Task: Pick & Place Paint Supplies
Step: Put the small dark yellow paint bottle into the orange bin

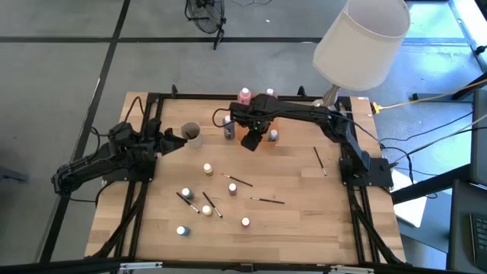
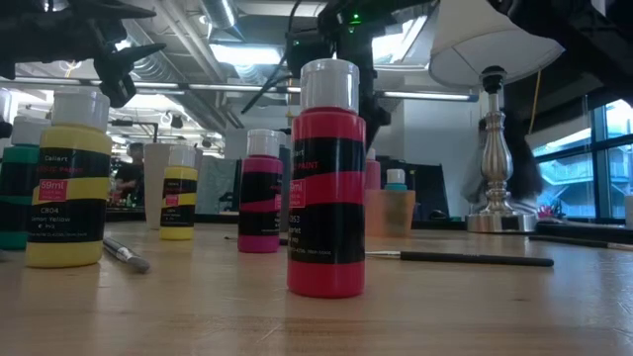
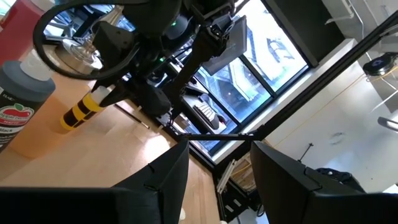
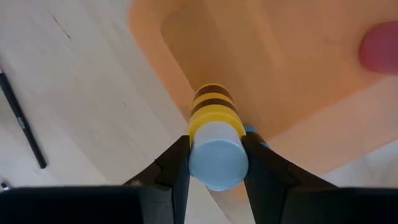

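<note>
- The red bottle (image 2: pixel 326 178) standing nearest in the low view, below the claw overhead, has a label reading "PAINT".
- The yellow bottle (image 2: pixel 67 183), well off to the side of that claw, reads "59ml" and "CR04".
- Other print is too small to read.

A pale wooden table (image 1: pixel 297 221) stands on a grey floor (image 1: pixel 61 76) crossed by dark lines. A white-shaded lamp (image 1: pixel 361 42) sits at its far right corner. Large windows (image 2: pixel 593 168) line the right; ceiling lights (image 2: pixel 237 54) glow overhead.
</note>
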